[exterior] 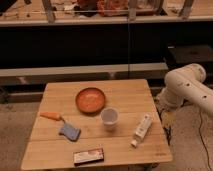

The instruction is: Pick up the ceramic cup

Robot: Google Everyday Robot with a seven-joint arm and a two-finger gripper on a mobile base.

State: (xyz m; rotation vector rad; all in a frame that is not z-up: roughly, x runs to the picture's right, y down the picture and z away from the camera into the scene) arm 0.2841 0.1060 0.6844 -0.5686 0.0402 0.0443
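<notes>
The ceramic cup (109, 118) is small, white and round. It stands upright near the middle of the wooden table (55, 148), just in front of the orange bowl (90, 100). My white arm (185, 84) is off the table's right side. My gripper (166, 119) hangs well above table height beside the table's right edge, well to the right of the cup and apart from it. It holds nothing that I can see.
A slim white bottle (142, 130) lies to the right of the cup. A blue sponge (70, 132) and an orange-handled tool (52, 116) lie at the left. A dark flat packet (88, 156) lies at the front edge. Shelving runs behind the table.
</notes>
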